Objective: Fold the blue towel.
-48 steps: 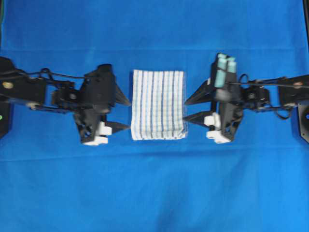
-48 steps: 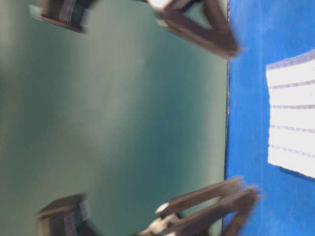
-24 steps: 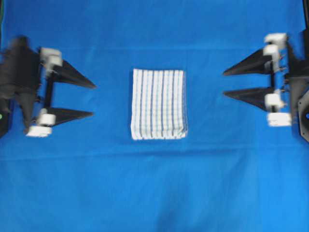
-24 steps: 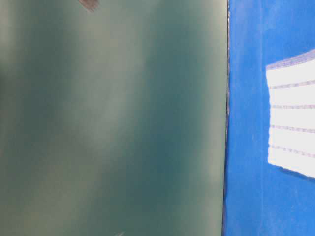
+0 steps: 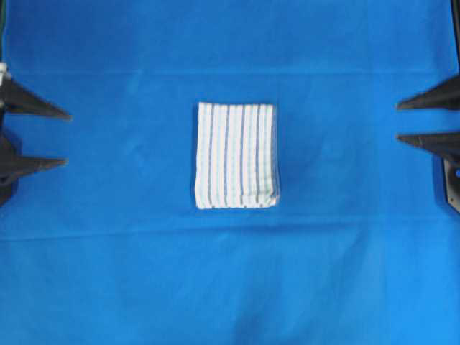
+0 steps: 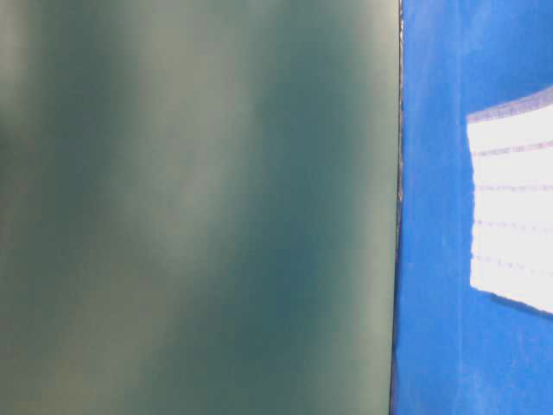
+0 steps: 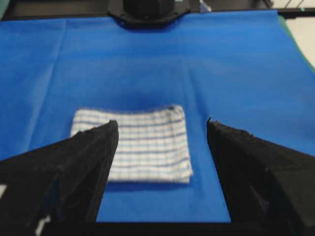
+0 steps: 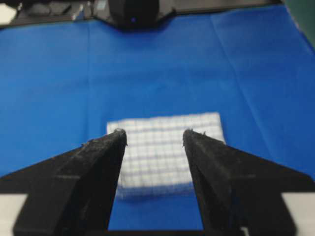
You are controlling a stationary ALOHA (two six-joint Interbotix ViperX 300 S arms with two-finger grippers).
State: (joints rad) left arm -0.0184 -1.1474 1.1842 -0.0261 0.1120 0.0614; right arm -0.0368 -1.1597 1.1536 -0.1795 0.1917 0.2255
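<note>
My left gripper [image 5: 66, 139] and right gripper [image 5: 397, 121] both stand spread, holding nothing, at opposite table edges. One blue towel [image 5: 236, 155] lies between them, well apart from both, folded into a compact rectangle on the blue cloth [image 5: 230, 287]. Folding looks done; the next move likely needs only parking the two arms.

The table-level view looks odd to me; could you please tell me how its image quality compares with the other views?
Table-level view: mostly a blurred grey-green surface, with the striped white woven towel overexposed and cut off at the right edge. Overhead view: evenly lit, towel stripes legible. Wrist views: towel fairly clear, the near black fingers soft.
</note>
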